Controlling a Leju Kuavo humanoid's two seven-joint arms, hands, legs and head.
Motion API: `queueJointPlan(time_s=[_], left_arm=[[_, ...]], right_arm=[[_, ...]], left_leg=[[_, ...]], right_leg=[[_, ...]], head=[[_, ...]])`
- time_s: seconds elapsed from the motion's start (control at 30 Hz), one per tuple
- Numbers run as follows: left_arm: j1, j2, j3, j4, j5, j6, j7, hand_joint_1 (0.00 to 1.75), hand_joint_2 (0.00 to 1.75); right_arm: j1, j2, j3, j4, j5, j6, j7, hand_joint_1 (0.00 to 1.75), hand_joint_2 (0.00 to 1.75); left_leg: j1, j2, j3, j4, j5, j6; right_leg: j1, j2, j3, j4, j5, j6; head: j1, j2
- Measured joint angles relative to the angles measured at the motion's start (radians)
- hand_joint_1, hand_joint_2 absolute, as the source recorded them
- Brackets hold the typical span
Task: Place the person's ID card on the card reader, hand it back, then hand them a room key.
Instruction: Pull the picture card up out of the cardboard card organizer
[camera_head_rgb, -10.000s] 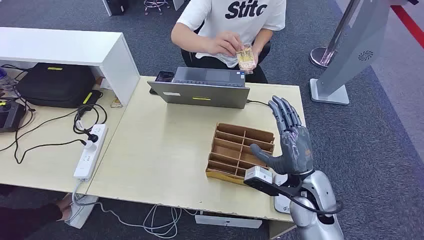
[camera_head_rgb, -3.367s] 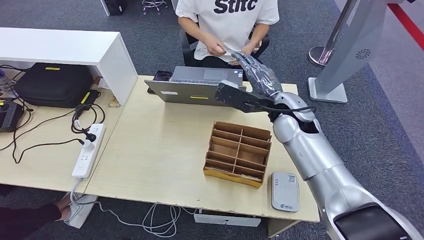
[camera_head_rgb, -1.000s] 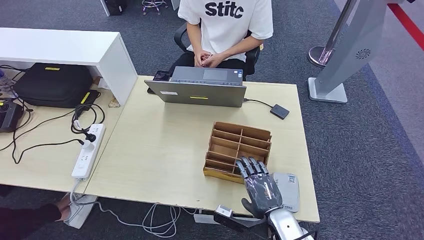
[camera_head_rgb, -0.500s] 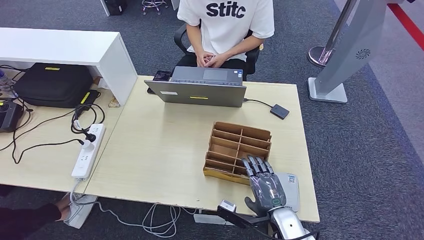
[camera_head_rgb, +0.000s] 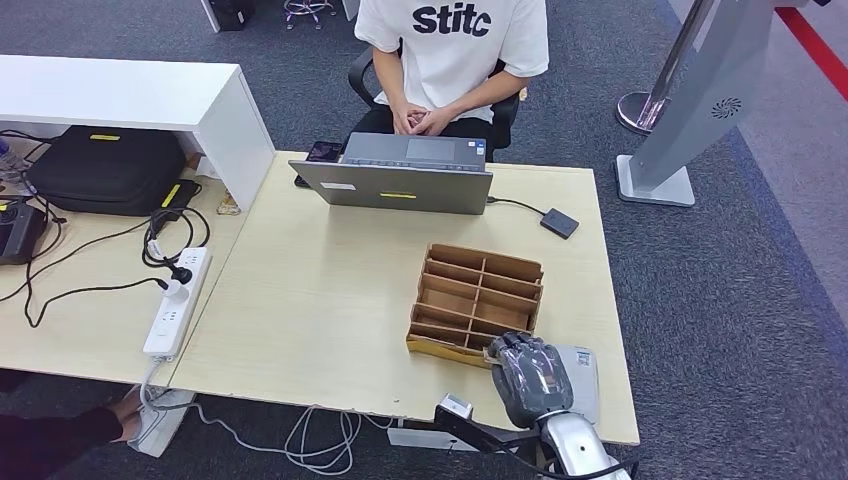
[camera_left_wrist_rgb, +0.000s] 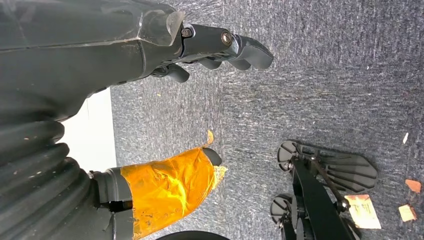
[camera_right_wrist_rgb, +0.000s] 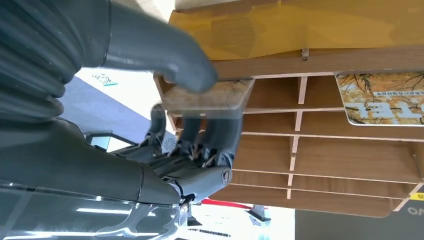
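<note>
Right hand (camera_head_rgb: 530, 376): you see it at the table's near edge, fingers curled down over the near right corner of the rack (camera_head_rgb: 478, 305). From the wrist camera its thumb and fingers (camera_right_wrist_rgb: 212, 137) pinch a card (camera_right_wrist_rgb: 207, 96) at a slot in the rack's end column, so it is grasping that card.
Left hand (camera_left_wrist_rgb: 210, 47): it hangs over grey carpet, fingers loosely bent, nothing in them; orange tape wraps the thumb.
Reader (camera_head_rgb: 578, 380): just right of the right hand, flat on the table (camera_head_rgb: 320, 290), partly covered by the hand.
Second card (camera_right_wrist_rgb: 382, 97): lies in another slot, apart from the fingers.
Laptop (camera_head_rgb: 400, 180): well beyond the right hand, at the table's far edge.
Person (camera_head_rgb: 450, 50): seated behind the laptop, hands clasped in the lap.
</note>
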Motion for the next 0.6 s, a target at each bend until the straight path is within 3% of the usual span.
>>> queueJointPlan(time_s=[0.4,0.6], left_arm=[[0.0,0.0,0.0,0.0,-0.004,-0.003,0.0,0.0,1.75],[0.0,0.0,0.0,0.0,-0.014,-0.011,0.0,0.0,1.75]], right_arm=[[-0.002,0.016,-0.007,0.0,0.0,-0.002,-0.009,1.65,1.75],[-0.023,0.028,-0.009,-0.013,0.009,-0.061,-0.021,1.61,1.75]], left_leg=[[0.0,0.0,0.0,0.0,0.0,0.0],[0.0,0.0,0.0,0.0,0.0,0.0]], right_leg=[[0.0,0.0,0.0,0.0,0.0,0.0],[0.0,0.0,0.0,0.0,0.0,0.0]], head=[[0.0,0.0],[0.0,0.0]])
